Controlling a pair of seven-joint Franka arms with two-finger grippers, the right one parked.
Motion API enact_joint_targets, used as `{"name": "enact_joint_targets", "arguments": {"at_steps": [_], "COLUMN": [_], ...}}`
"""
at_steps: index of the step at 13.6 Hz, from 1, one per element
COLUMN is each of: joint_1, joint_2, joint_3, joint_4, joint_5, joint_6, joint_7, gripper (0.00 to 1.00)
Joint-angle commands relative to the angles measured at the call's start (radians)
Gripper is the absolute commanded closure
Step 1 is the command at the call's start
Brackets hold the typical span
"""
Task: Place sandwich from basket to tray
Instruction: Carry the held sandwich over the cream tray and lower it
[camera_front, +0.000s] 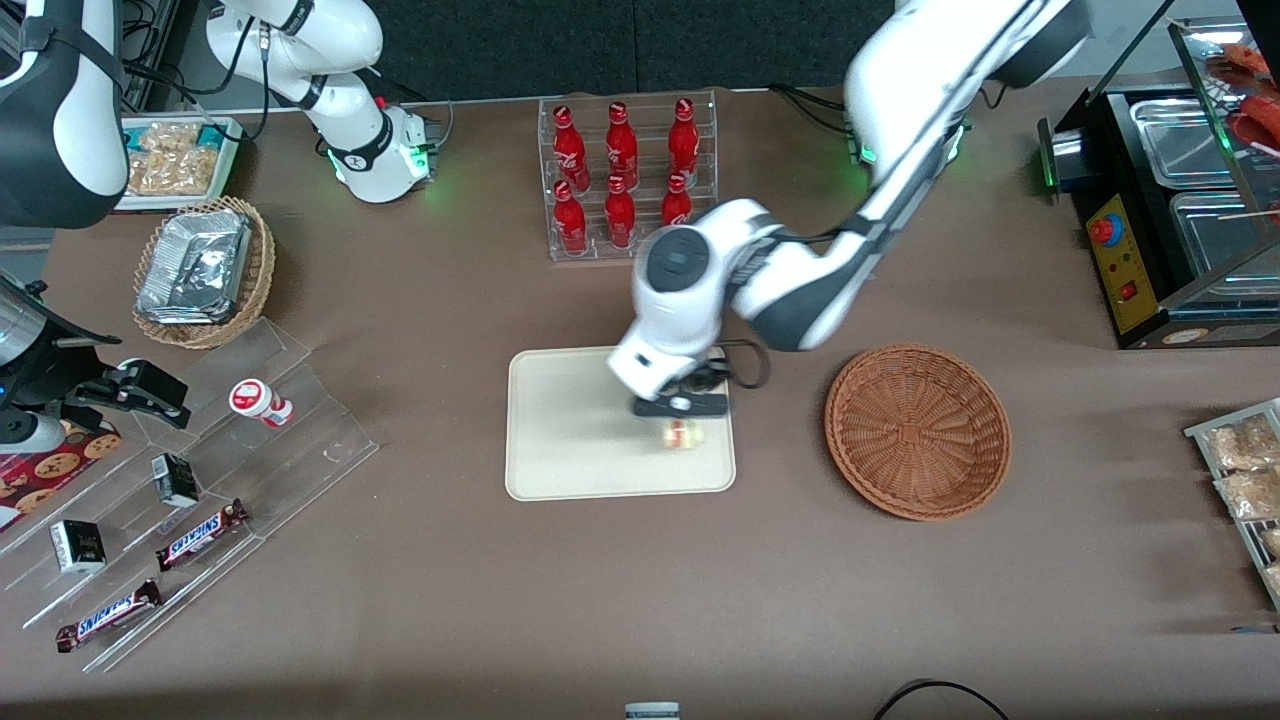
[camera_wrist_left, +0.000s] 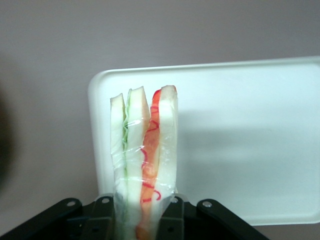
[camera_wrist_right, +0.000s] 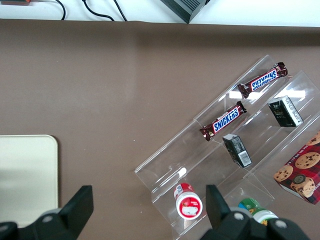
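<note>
brown counter | tool above cream tray, pinching the sandwich | wicker basket sits beside the tool

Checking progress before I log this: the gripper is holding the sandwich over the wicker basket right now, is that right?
Not quite. The gripper does hold the sandwich, but over the tray, not the basket, which sits empty beside the tray. The front view shows this.

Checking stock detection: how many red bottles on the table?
6, all in the clear rack, farther from the front camera than the tray: three on its upper row, three on its lower. The gripper holds the sandwich over the tray.
</note>
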Motion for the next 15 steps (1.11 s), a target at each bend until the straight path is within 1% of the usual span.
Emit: {"name": "enact_joint_targets", "arguments": {"at_steps": [1, 2, 5, 7, 10, 11, 12, 13, 14, 15], "joint_1": [-0.028, -0.030, -0.036, -0.038, -0.039, -0.039, -0.039, -0.038, -0.038, -0.036], "joint_2": [0.114, 0.137, 0.197, 0.223, 0.244, 0.249, 0.249, 0.249, 0.247, 0.243], "joint_3": [0.005, 0.005, 0.003, 0.005, 0.005, 0.005, 0.006, 0.006, 0.006, 0.005], "joint_4": [0.096, 0.096, 0.116, 0.119, 0.117, 0.116, 0.111, 0.108, 0.108, 0.110], "joint_5": [0.031, 0.030, 0.028, 0.028, 0.028, 0.028, 0.028, 0.028, 0.028, 0.024], "joint_6": [0.090, 0.124, 0.152, 0.175, 0.206, 0.206, 0.206, 0.206, 0.204, 0.200], "joint_7": [0.069, 0.063, 0.053, 0.015, -0.024, -0.024, -0.023, -0.023, -0.023, -0.026], "gripper": [0.59, 0.57, 0.57, 0.53, 0.52, 0.44, 0.30, 0.21, 0.00, 0.00]}}
